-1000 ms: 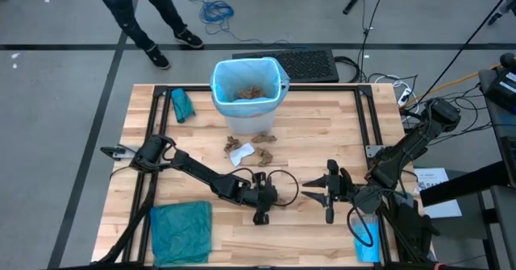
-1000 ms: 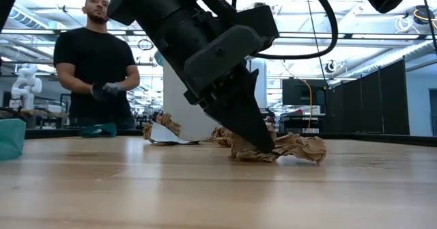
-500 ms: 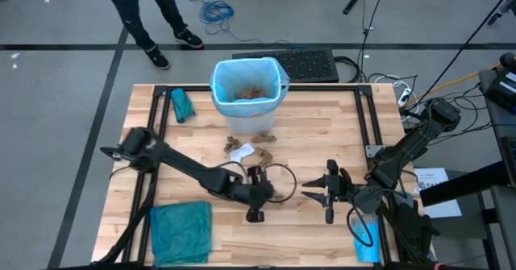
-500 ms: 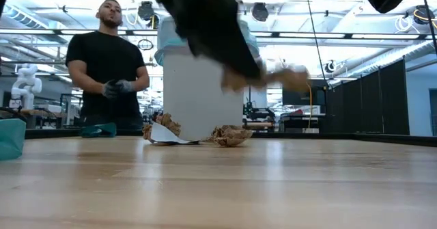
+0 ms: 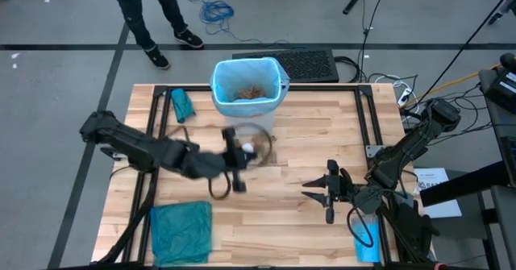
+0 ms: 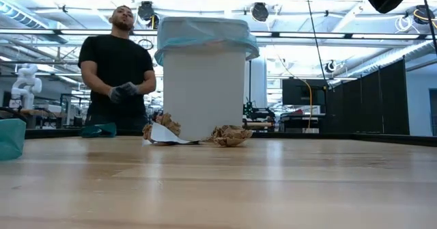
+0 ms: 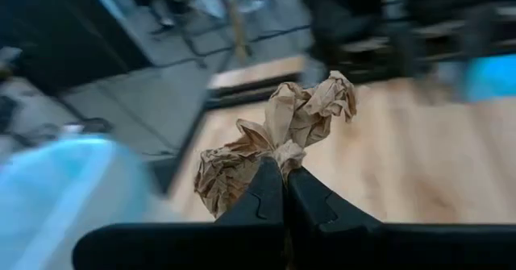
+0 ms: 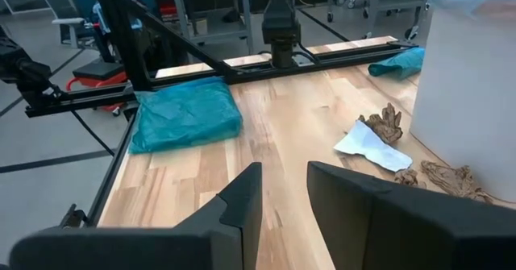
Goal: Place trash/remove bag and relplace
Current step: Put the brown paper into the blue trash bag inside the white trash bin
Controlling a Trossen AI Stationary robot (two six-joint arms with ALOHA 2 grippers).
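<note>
The left gripper (image 7: pixel 284 177) pinches a crumpled paper scrap (image 7: pixel 278 133) near the lined bin (image 5: pixel 248 89); more scraps (image 6: pixel 229 135) lie before it. The right gripper (image 5: pixel 316 191) waits, fingers slightly apart.

Your left arm extends from the table's left edge toward the centre, raised clear of the surface. Its left gripper (image 7: pixel 284 177) has the fingers pressed together, pinching a crumpled brown paper scrap (image 7: pixel 278 137) at the tips. Your right arm waits at the table's right side, folded, its gripper held well above the surface. Its right gripper (image 5: pixel 313 191) points left with the fingers slightly parted and nothing between them.
</note>
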